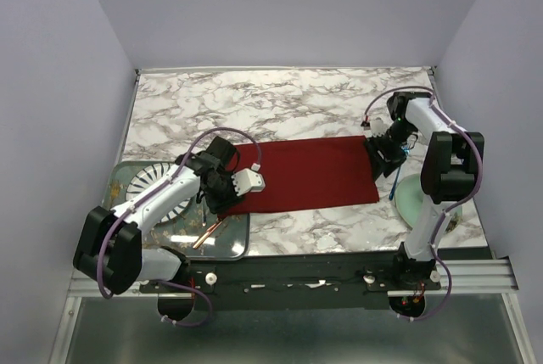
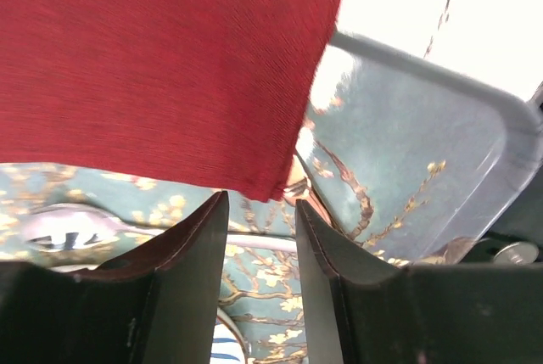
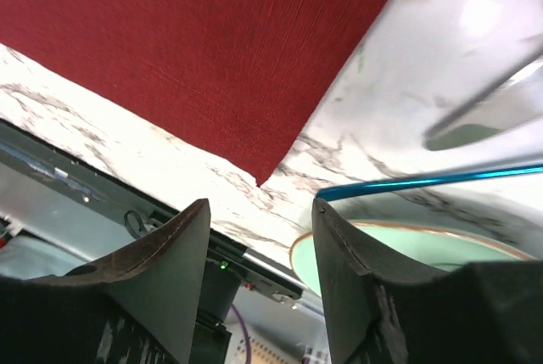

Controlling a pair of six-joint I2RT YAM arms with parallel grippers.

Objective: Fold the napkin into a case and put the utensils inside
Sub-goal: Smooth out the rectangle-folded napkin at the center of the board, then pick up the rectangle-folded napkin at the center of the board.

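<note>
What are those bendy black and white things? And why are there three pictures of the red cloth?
Those are two robot arms, a left arm and a right arm, fixed at the near edge of a marble table. The big picture looks down from a camera above them. The other two come from small cameras on each arm's wrist, so the dark shapes at the bottom are that arm's own fingers. The red cloth is a napkin, lying flat on the table. The left gripper is at the napkin's left end, above a flowery tray with a spoon on it. The right gripper is at the right end, near a pale green plate and a blue-handled fork. Both grippers are open and hold nothing.
</note>
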